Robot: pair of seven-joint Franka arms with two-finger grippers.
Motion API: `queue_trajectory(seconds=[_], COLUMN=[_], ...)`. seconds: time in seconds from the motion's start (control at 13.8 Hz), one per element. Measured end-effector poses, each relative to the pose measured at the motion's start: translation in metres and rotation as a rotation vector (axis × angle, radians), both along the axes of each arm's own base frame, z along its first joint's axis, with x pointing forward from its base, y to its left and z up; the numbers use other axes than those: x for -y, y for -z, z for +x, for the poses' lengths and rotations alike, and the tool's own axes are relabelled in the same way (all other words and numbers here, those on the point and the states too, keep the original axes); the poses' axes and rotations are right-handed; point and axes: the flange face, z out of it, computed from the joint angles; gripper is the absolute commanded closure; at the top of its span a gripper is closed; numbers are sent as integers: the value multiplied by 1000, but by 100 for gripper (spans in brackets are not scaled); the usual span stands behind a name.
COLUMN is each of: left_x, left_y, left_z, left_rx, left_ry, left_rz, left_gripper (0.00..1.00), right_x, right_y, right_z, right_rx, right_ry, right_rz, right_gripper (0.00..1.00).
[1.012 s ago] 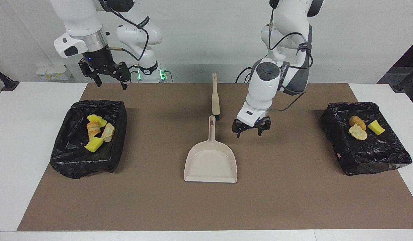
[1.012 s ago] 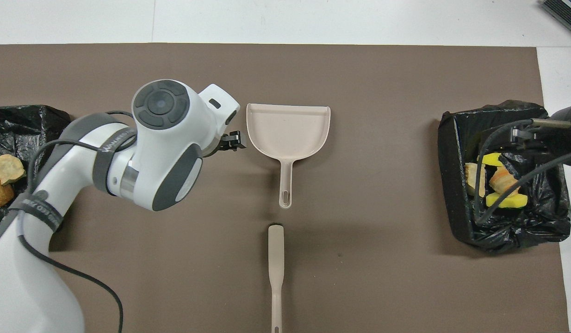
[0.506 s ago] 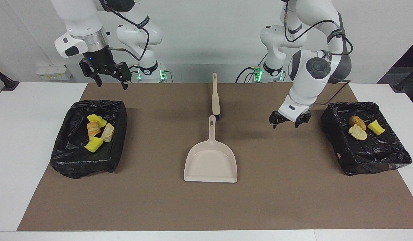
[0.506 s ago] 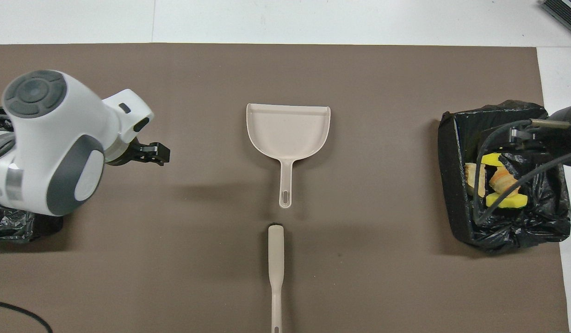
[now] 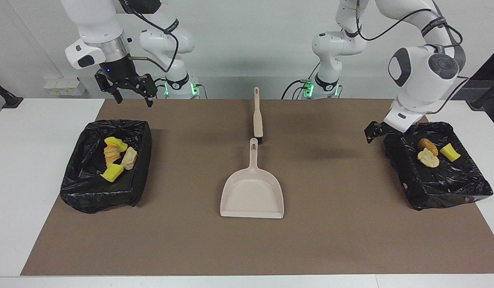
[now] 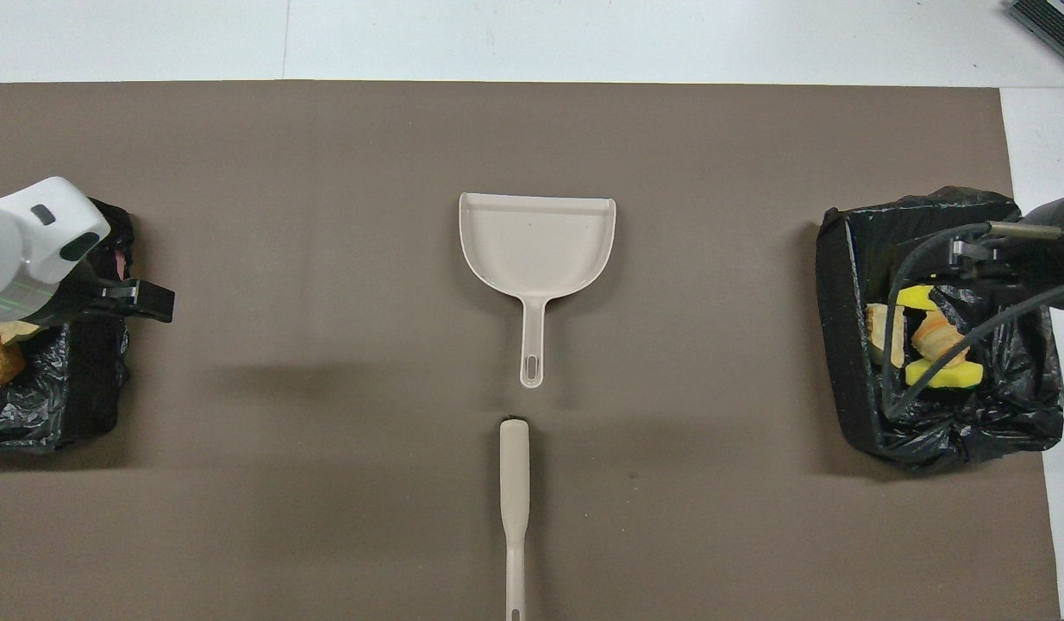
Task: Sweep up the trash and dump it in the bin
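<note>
The left gripper [image 5: 376, 134] hangs empty, jaws spread wide, over the bin [image 5: 467, 188] edge at three o'clock. The right gripper [image 5: 129, 91], also wide and empty, hangs above the other bin [image 5: 91, 196] at nine o'clock. All trash [image 5: 115, 157] lies inside the two bins.

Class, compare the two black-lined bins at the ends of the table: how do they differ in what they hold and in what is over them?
The bin at the right arm's end holds four pieces of trash; the bin at the left arm's end holds three. The left gripper hangs at its bin's edge, while the right gripper hangs higher, above its bin. Both bins are black-lined and hold yellow and tan pieces.
</note>
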Motion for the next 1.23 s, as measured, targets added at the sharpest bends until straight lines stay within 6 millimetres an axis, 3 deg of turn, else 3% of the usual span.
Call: queue_trajectory(seconds=[0.14,0.29,0.51,0.79,1.23], left_x=[-17,-16,-13,-9,10], left_y=[-15,-39,-85,-152,-188], left_z=[2,7,13,2,-24], left_rx=[30,80,137,123,91], left_ry=[-17,-18,-24,-24,4], left_rz=[1,0,-21,-34,-58], left_gripper=[0,0,0,0,0], right_x=[0,0,0,0,0], right_y=[0,0,0,0,0], right_z=[0,0,0,0,0], right_rx=[0,0,0,-1,-1], right_ry=[0,0,0,0,-1], right_rz=[0,0,0,0,0], right_gripper=[0,0,0,0,0])
